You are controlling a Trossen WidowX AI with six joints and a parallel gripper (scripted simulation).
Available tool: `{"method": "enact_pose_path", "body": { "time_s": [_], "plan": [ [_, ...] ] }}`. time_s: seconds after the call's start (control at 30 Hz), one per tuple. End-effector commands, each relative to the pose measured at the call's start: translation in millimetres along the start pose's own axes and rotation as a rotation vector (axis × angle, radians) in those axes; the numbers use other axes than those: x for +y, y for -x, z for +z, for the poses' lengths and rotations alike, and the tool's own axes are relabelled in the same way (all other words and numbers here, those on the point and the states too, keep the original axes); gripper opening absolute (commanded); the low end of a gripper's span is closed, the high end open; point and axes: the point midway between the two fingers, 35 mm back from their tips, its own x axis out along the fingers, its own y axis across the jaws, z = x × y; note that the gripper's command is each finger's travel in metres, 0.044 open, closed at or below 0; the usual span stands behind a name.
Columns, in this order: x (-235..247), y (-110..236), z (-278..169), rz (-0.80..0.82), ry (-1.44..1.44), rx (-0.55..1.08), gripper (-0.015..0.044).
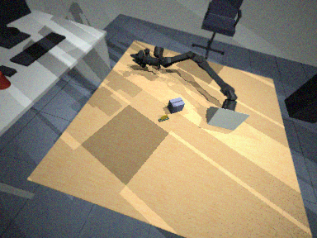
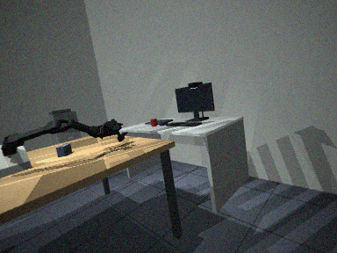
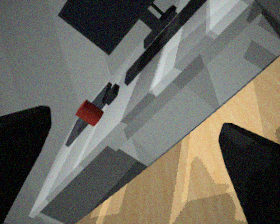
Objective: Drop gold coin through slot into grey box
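White desk [image 1: 49,72]: at the far left of the top view, beside the wooden table; it carries a dark keyboard [image 1: 38,49], a red cup [image 1: 3,81] cut by the frame edge, and the foot of a monitor [image 2: 195,98], whose black screen shows best in the exterior view.
Wooden table [image 1: 215,182]: a large light-wood top crossed by bands of shadow, standing on dark legs over a grey tiled floor.
Gripper [image 1: 135,57]: near the table's far edge, on the side facing the white desk, low over the wood and well apart from the coin and the box. Its jaws stand wide apart with nothing between them.
Wrist view: the two dark fingers frame the picture at left and right; between them lie the table edge, the white desk, the red cup and the keyboard, all tilted.
Coin [image 1: 163,117]: a small gold sliver standing in its dark-green holder [image 1: 162,119] near the middle of the table. It is too small to make out in detail.
Grey box [image 1: 177,104]: just beside the holder, up and to the right of it in the top view, closer to the arm's base. Its lid is on; the slot is too small to see.
Arm [image 1: 206,68]: black, stretched out long and low from its base toward the far edge.
Base plate [image 1: 231,121]: a pale grey slab near the table's right side, under the arm's foot.
Office chair [image 1: 223,14]: dark, on the floor beyond the table's far edge.
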Motion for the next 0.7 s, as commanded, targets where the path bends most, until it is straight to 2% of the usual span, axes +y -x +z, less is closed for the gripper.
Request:
{"method": "enact_pose_path", "body": {
  "time_s": [0.0, 0.1, 0.27, 0.47, 0.67],
  "plan": [
    [1, 0, -1, -0.001, -0.001, 0.004, 0.0374],
    [10, -4, -19, -0.017, -0.016, 0.06, 0.0295],
    [49, -7, -85, -0.075, -0.042, 0.28, 0.0164],
    [101, 15, -167, -0.145, 0.0, 0.577, 0.0161],
    [149, 64, -239, -0.204, 0.128, 0.881, 0.0161]
  ]
}}
